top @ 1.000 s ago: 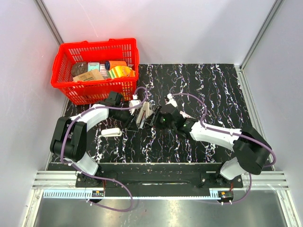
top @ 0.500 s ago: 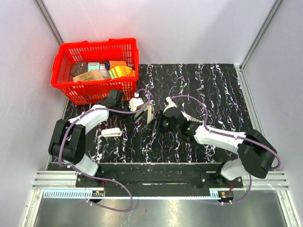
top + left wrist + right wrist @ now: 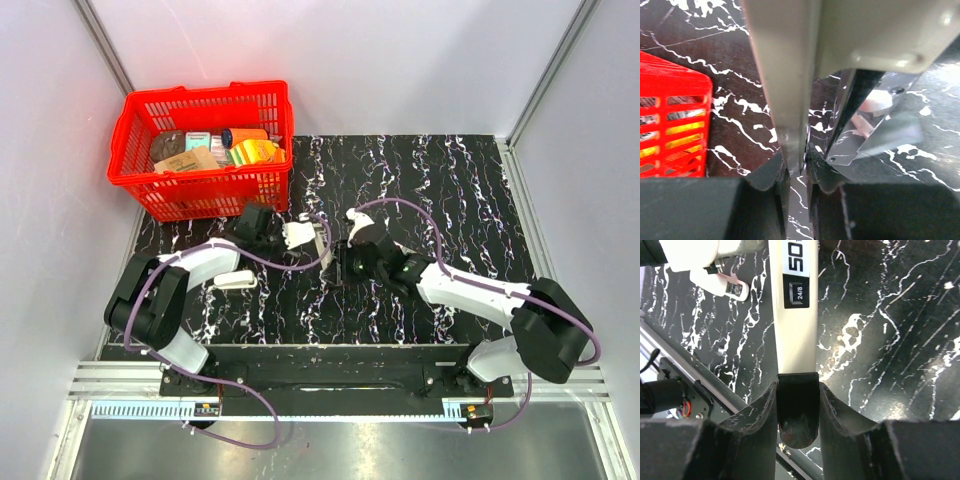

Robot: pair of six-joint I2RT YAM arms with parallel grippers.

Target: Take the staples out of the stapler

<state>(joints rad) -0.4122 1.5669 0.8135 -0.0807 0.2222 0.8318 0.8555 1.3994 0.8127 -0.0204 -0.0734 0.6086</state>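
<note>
The stapler (image 3: 322,243) is held off the black marble table between my two grippers. My left gripper (image 3: 310,237) is shut on a thin silvery strip of the stapler (image 3: 789,95), which stands on edge between its jaws (image 3: 799,167). A black arm and a shiny metal part of the stapler (image 3: 875,135) show to the right of that strip. My right gripper (image 3: 340,262) is shut on the stapler's black rear end (image 3: 797,410). Its jaws (image 3: 797,390) press on both sides of that end. The stapler's pale top, marked "50" and "24/8" (image 3: 796,315), runs away from the fingers.
A red basket (image 3: 200,185) with several packets stands at the back left; its wall shows in the left wrist view (image 3: 670,130). A white oblong piece (image 3: 235,279) lies on the table left of the grippers. The metal rail (image 3: 330,355) runs along the near edge.
Both grippers have shifted a little to the right with the stapler. The left gripper has swung round and nearer, and the stapler now looks narrower from above.
</note>
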